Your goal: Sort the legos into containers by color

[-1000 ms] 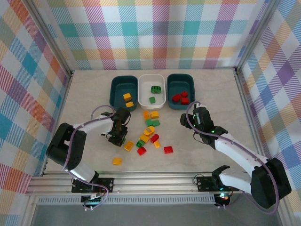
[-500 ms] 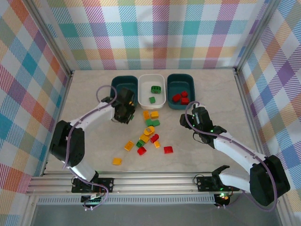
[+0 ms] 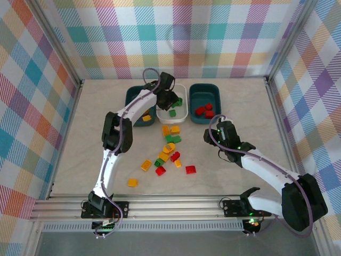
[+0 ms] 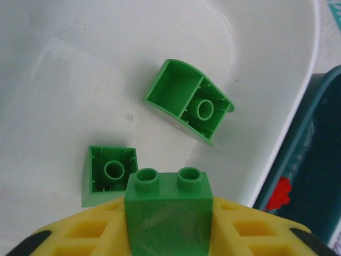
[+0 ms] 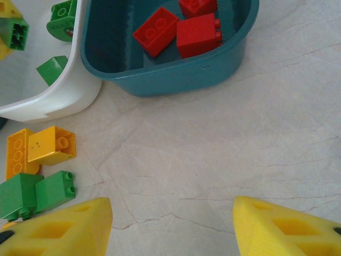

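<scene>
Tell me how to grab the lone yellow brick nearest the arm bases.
Grip the yellow brick across its two long sides, coming straight down from above. It lies flat on the table, apart from the other bricks, so there should be room on both sides.

Yellow left fingers (image 4: 80, 234) pinched a green lego (image 4: 168, 213); ahead, two green legos (image 4: 189, 101) lay in a white tub (image 4: 58, 69), red legos (image 5: 197, 34) in a teal tub (image 5: 170, 80); the desk (image 5: 224, 144) was cream-veined.
</scene>
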You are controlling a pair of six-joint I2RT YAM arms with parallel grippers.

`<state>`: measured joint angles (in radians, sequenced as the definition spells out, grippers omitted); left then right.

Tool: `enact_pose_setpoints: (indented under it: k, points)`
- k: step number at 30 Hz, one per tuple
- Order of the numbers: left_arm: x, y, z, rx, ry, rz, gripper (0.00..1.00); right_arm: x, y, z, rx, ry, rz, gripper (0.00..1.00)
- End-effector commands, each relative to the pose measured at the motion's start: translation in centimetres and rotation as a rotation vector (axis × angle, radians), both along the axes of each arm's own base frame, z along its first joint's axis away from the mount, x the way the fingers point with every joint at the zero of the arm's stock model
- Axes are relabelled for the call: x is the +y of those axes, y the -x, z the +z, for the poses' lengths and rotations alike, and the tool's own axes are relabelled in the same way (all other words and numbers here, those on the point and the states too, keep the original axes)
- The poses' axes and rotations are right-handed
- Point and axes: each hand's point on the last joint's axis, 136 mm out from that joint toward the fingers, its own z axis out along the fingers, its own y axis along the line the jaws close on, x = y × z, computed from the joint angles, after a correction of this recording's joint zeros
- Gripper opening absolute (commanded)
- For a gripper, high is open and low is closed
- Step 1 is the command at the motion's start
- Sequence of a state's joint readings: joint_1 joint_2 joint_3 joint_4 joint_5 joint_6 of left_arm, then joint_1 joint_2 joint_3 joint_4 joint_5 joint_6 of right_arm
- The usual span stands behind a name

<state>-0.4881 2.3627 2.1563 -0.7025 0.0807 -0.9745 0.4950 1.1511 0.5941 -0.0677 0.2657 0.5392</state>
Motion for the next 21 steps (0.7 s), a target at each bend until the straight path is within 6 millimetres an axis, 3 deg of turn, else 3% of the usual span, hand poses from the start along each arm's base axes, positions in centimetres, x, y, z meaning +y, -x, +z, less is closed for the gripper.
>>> enact_pose_setpoints:
  k: [1, 4, 6, 9, 11, 15, 18, 21]
  points:
    - [0.5, 0.3, 0.8, 0.006, -0.061, -0.042, 0.46, 0.2, -0.2, -0.1, -0.006, -0.005, -0.006, 0.61]
    - [0.4, 0.3, 0.5, 0.021, -0.074, -0.066, 0.63, -0.3, -0.3, 0.0, -0.01, 0.015, -0.022, 0.61]
    - [0.0, 0.4, 1.3, 0.01, -0.058, -0.095, 0.68, -0.7, -0.2, 0.3, -0.021, 0.026, -0.035, 0.62]
    - [-0.7, 1.2, 4.3, -0.043, -0.04, -0.161, 0.72, -0.6, -0.2, 0.4, -0.029, 0.019, -0.033, 0.62]
    - [-0.8, 2.8, 6.5, -0.073, -0.048, -0.214, 0.73, -0.6, -0.2, 0.4, -0.029, 0.018, -0.033, 0.62]
    - [1.0, 8.7, 7.7, -0.096, -0.135, -0.296, 0.73, -0.4, -0.2, 0.2, -0.021, 0.013, -0.028, 0.61]
    - [4.4, 14.0, 5.2, -0.054, -0.299, -0.381, 0.73, -0.3, -0.2, 0.0, -0.015, 0.01, -0.024, 0.62]
    - [8.4, 19.4, 1.2, 0.031, -0.443, -0.434, 0.73, -0.1, -0.3, -0.1, -0.01, 0.005, -0.019, 0.62]
